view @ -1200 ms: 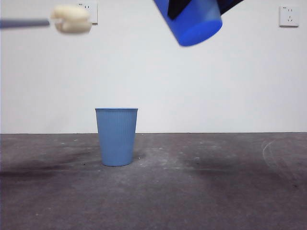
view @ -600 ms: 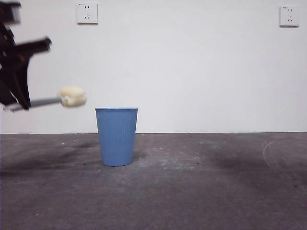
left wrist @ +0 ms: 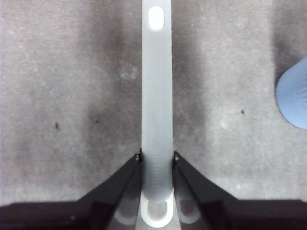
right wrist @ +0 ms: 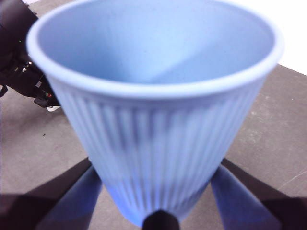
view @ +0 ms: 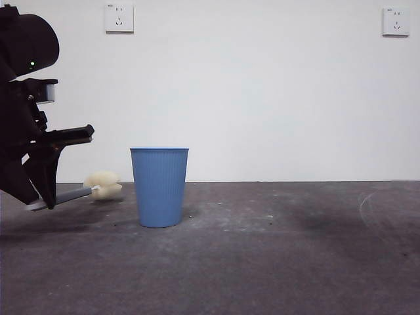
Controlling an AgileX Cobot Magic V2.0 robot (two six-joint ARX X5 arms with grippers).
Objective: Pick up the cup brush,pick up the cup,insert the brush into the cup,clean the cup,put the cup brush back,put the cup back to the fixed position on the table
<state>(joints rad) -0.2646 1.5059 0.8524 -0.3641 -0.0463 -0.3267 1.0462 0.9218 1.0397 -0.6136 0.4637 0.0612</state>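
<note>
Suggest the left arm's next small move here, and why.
Probably lower a little further and open. The left gripper is shut on the brush handle, and the sponge head hangs low by the standing cup, seemingly just above the table.

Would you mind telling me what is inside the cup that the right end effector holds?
Nothing shows inside the held cup: its visible inner wall is bare blue. Its bottom is out of sight.

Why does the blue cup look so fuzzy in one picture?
Right wrist view: the held cup fills the frame, too close, so its ribs smear. Front view: the other cup stands crisp. Left wrist view: the cup brush handle is fairly sharp.
</note>
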